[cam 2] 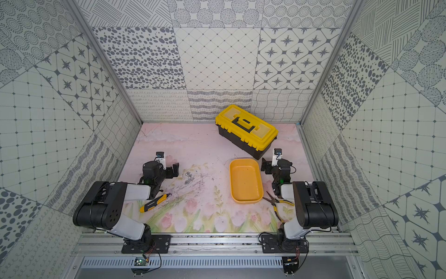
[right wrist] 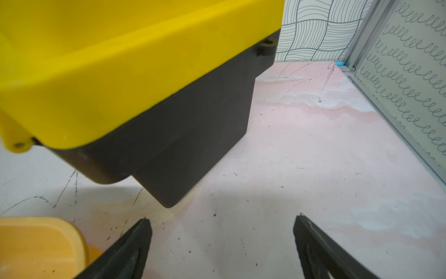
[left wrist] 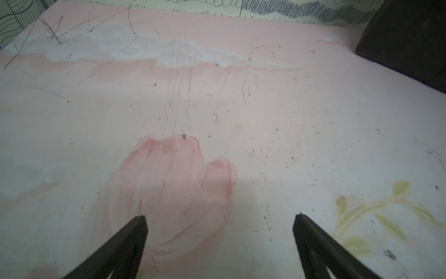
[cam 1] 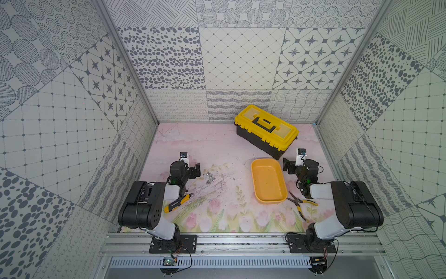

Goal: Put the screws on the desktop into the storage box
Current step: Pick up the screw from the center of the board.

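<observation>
Silver screws (cam 1: 209, 177) lie in a small cluster on the pink flowered bench (cam 1: 217, 149). You can see them in both top views, just beside the left end effector (cam 1: 196, 170) and well apart from the orange storage box (cam 1: 268, 183). The box stands between the two arms, its long side pointing away from you.

Your left end effector is spread wide and holds nothing. In its wrist view only bare bench shows between the two black fingers (left wrist: 125, 244).

The right end effector (right wrist: 222, 218) is also wide and holds nothing. It hangs just beside the far right corner of the box and faces the black toolbox with the yellow lid (right wrist: 193, 125).

Pliers with yellow handles (cam 1: 301, 201) lie near the right arm, just beside the near corner of the box. A yellow and black cutter (cam 1: 177, 203) lies partly under the left arm.
</observation>
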Controlling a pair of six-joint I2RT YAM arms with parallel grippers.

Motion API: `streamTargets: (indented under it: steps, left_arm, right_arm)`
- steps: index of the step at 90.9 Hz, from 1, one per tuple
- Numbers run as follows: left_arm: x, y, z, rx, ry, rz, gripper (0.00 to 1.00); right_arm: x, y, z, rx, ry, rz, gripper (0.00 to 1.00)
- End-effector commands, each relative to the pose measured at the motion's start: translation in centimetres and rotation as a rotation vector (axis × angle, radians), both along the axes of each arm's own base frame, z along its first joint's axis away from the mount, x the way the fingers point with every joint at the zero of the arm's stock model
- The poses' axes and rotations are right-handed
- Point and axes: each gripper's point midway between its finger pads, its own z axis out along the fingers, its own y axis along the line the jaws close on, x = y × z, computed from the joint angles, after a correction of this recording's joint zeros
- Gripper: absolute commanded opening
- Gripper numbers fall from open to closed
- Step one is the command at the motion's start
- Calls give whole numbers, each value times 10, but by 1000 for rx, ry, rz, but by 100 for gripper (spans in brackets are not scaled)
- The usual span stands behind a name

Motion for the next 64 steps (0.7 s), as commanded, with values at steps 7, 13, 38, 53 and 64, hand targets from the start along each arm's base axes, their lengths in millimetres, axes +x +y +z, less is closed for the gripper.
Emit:
streamTargets:
  steps: [7, 13, 38, 53, 64]
  left_arm:
    - [9, -5, 17, -13, -70, -21, 100]
    - [10, -5, 17, -13, -71, -21, 99]
    - [9, -5, 16, -14, -69, -20, 100]
    - [9, -5, 16, -23, -69, -23, 99]
    - [9, -4, 16, -26, -69, -24, 99]
  right_arm:
    - [9, -1, 14, 7, -53, -12, 97]
    - [9, -2, 14, 6, -53, -13, 97]
    - [9, -2, 14, 6, -54, -13, 97]
    - [9, -2, 14, 6, -53, -13, 97]
    - [9, -1, 14, 7, -54, -12, 97]
